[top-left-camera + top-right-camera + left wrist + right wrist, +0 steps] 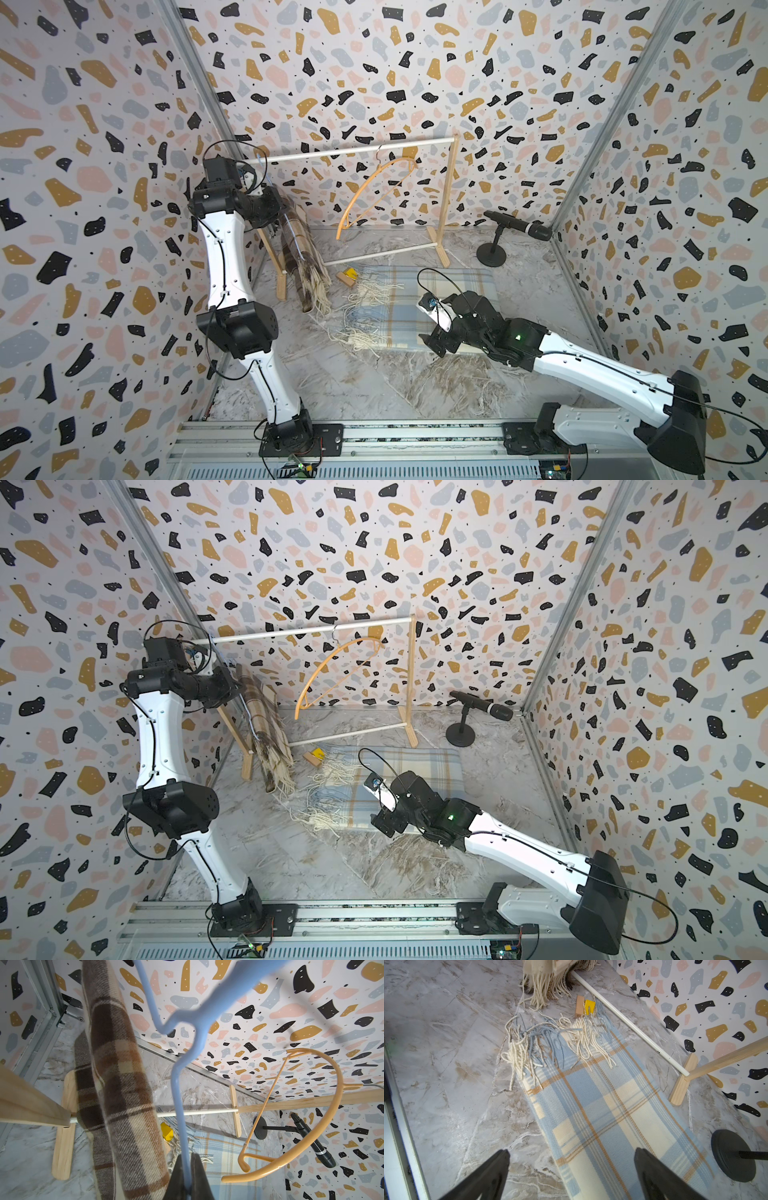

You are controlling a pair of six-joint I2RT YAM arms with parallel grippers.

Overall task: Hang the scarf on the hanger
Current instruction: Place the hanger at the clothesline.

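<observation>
The brown scarf [116,1084] already hangs folded over the blue hanger [180,1105], with its fringe down near the foot of the rack [353,150]. The left gripper [188,1157] is pinched tight on the thin wire of that hanger and holds it up at the end of the rack by the left arm. I cannot tell if the hook sits on the rack's top bar yet. So I think one scarf is nearly done. The blue scarf [602,1115] is not hung. It lies flat on the table [374,395] in front of the rack, with its fringe spread out to the left, toward the brown scarf. The right gripper [572,1152] hovers just over the end of the blue scarf farthest from the rack. Its jaws stand wide open and hold nothing. The orange hanger [340,1084] hangs bare on the rack's top bar, near the other end. I think picking up the blue scarf and putting it on that hanger is what is left. A small yellow block [351,274] lies by the rack's low bar, and a microphone [519,224] stands beside the rack.
</observation>
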